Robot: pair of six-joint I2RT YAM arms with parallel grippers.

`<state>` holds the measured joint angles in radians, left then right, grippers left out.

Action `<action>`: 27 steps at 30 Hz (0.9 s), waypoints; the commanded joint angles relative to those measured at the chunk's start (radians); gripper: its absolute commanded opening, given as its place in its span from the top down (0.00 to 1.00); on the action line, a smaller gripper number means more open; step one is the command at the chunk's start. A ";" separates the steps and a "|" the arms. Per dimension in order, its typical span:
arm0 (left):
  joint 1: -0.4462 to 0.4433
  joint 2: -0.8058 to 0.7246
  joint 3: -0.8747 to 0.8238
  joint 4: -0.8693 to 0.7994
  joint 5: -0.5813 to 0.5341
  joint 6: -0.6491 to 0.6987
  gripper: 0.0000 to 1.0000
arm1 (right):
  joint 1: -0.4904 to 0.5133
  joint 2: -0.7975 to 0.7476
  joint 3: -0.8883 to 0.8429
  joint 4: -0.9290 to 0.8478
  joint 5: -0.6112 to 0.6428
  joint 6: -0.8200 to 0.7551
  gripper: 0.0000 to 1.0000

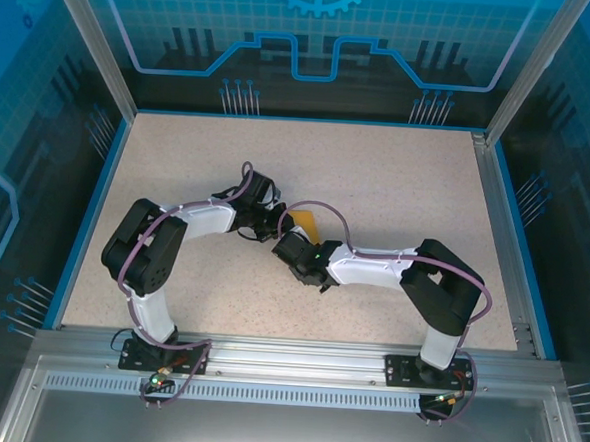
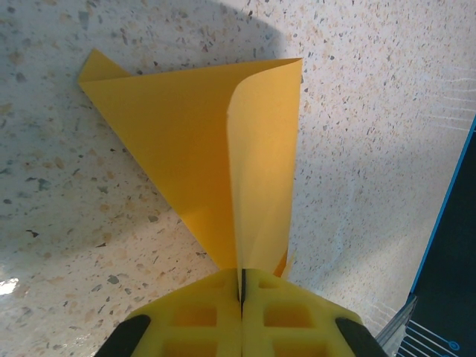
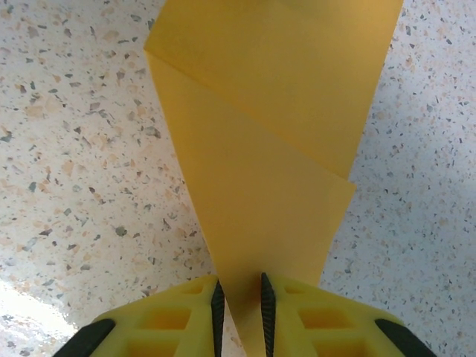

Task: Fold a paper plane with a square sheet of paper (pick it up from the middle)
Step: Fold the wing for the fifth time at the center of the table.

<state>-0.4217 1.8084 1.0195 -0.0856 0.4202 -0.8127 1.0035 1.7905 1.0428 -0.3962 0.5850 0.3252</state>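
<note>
**folded sheet between two grippers at mid-table**

the sheet of paper (image 1: 305, 222) lies at the middle of the table (image 1: 378, 166), where the left arm (image 1: 190, 220) and right arm (image 1: 372, 266) meet. it is orange-yellow and already folded, no longer a flat square.

the left gripper (image 2: 241, 284) has its jaws pressed together on a narrow corner of the sheet. from that grip the paper fans out over the speckled surface into a triangle with a straight far edge and a sharp corner at the left. one flap stands up from the grip, and its edge curls over in a soft curve rather than a pressed crease.

the right gripper (image 3: 240, 286) has its jaws a little apart, with a tapering end of the sheet lying in the gap between the pads. a visible slot stays open, so the paper is not pinched. beyond the jaws a diagonal edge of the upper layer crosses the lower one.

bare table stretches left, right and far of the grippers as far as the blue rim (image 1: 311, 120). the near side is taken up by the two arms.
</note>
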 commanded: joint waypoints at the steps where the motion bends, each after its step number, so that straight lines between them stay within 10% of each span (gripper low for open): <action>1: 0.006 -0.021 0.002 -0.031 0.014 0.007 0.94 | 0.015 0.015 0.028 -0.020 0.025 0.021 0.78; 15: 0.014 -0.028 0.009 -0.044 0.014 0.010 0.89 | 0.001 0.010 0.027 -0.001 -0.021 0.017 0.91; 27: 0.043 -0.076 -0.010 -0.080 -0.017 0.020 0.52 | -0.070 -0.073 -0.047 0.109 -0.217 -0.016 0.93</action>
<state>-0.3904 1.7668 1.0183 -0.1272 0.4152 -0.8093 0.9546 1.7542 1.0168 -0.3302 0.4423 0.3241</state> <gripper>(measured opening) 0.457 0.074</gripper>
